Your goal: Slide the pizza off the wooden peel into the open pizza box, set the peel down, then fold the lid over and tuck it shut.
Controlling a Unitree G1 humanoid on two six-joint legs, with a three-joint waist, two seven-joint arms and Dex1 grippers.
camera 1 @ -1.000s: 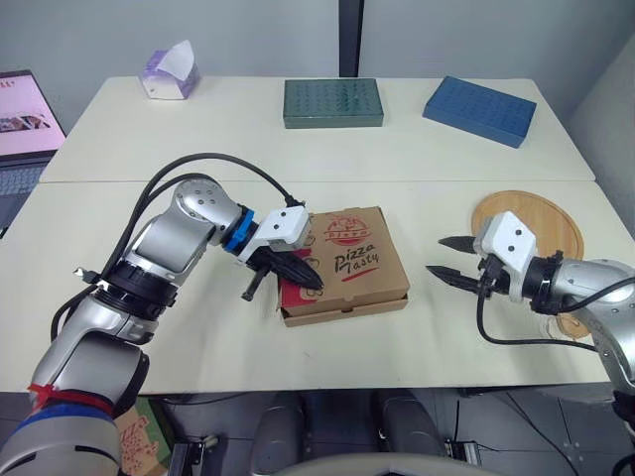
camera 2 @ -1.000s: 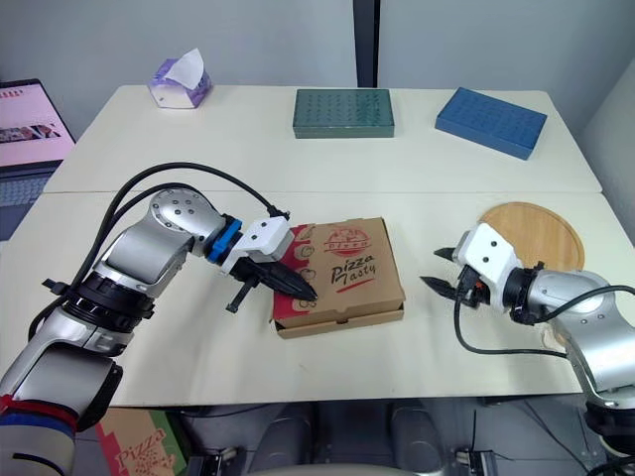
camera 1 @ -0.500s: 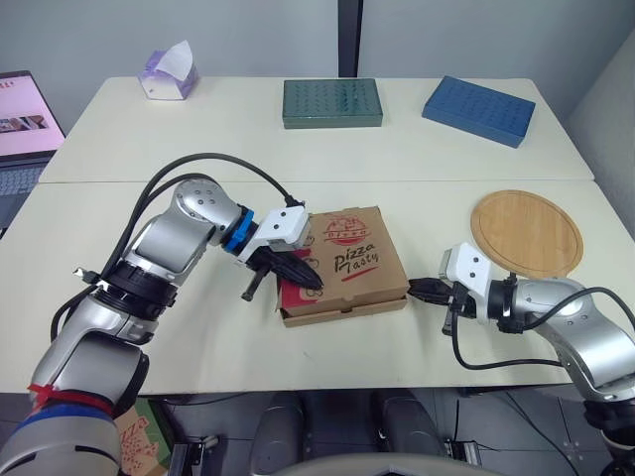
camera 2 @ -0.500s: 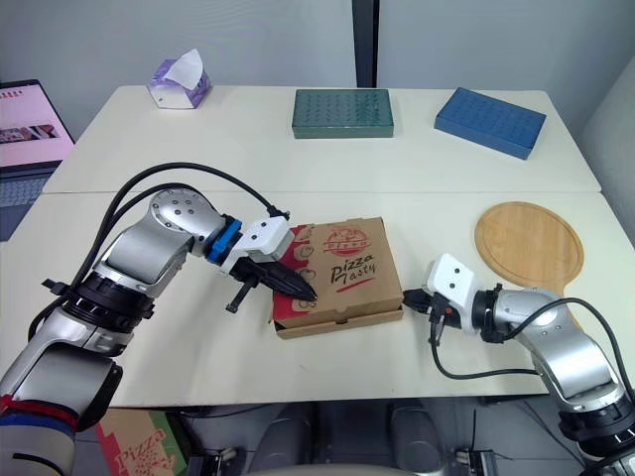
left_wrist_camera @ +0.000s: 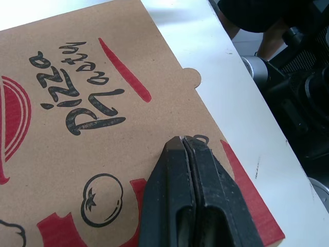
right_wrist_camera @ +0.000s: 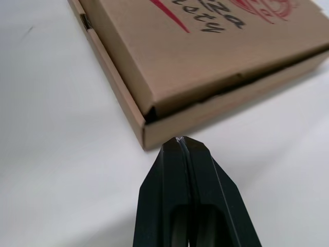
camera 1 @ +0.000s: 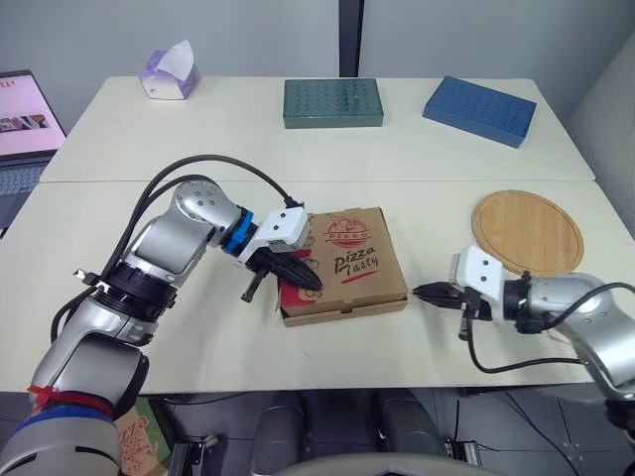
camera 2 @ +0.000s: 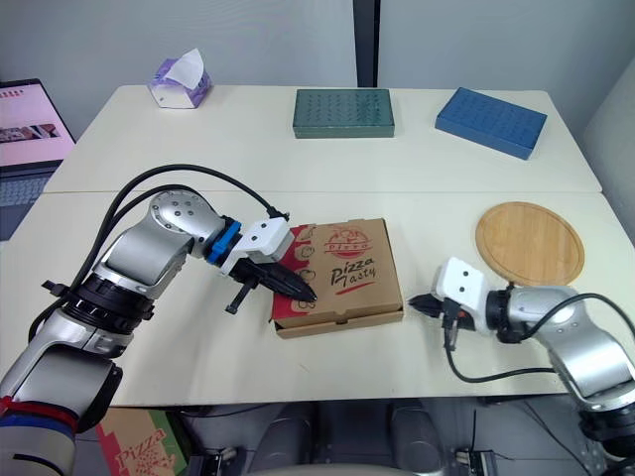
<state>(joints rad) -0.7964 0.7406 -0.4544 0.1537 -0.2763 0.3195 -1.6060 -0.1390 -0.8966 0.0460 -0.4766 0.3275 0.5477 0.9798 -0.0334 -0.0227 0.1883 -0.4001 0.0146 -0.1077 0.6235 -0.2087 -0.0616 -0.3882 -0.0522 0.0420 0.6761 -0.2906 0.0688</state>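
Pins pizza box lid (camera 1: 352, 260) with closed left end effector (camera 1: 312, 283); brings pressed-together right end effector (camera 1: 420, 292) toward corner, presumably late in tucking.

Pizza box (camera 1: 347, 260): flat brown cardboard, red print, "Pizza Tasty" lettering and small tomato drawings on top. Lay on the white table (camera 1: 198, 337) near its front edge, turned slightly askew. Lid (left_wrist_camera: 77, 103) was folded down over the base. Along one side and at one corner a dark gap showed between lid and base wall.

Wooden peel (camera 1: 526, 233): round, pale, bare. Lay flat on the table, to the right of the box and well apart from it.
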